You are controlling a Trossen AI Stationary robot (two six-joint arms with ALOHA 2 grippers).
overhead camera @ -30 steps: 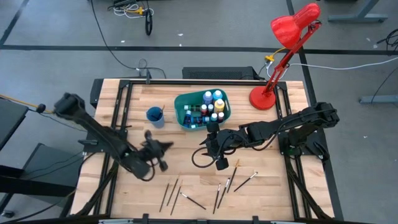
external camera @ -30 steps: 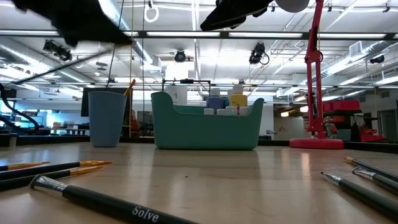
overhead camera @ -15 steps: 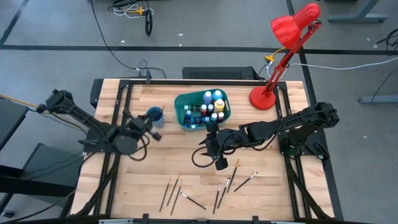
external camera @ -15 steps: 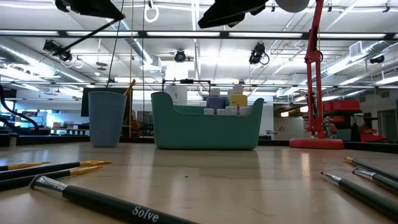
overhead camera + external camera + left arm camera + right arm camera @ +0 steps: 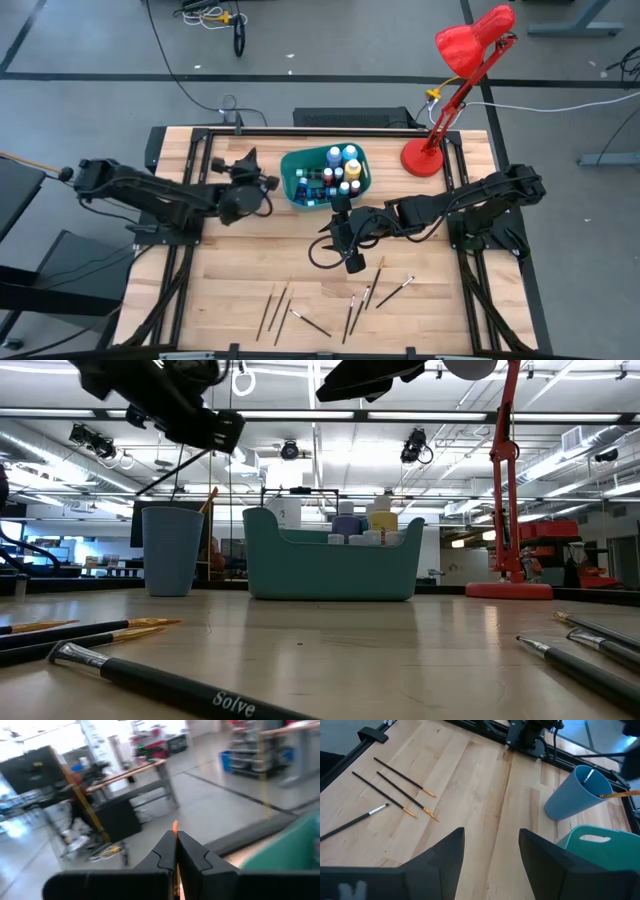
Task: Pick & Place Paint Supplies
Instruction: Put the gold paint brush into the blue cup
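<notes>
Since a second ago the left gripper (image 5: 262, 182) has swung from mid-table to above the blue cup (image 5: 577, 792), jaws pinched on an orange-tipped brush (image 5: 175, 826), its dark handle also shown by the low view. The right gripper (image 5: 490, 847) gapes mid-table; loose brushes (image 5: 335, 305) lie nearer the front edge, bottles (image 5: 340, 170) in the teal bin (image 5: 292, 180) beyond.
</notes>
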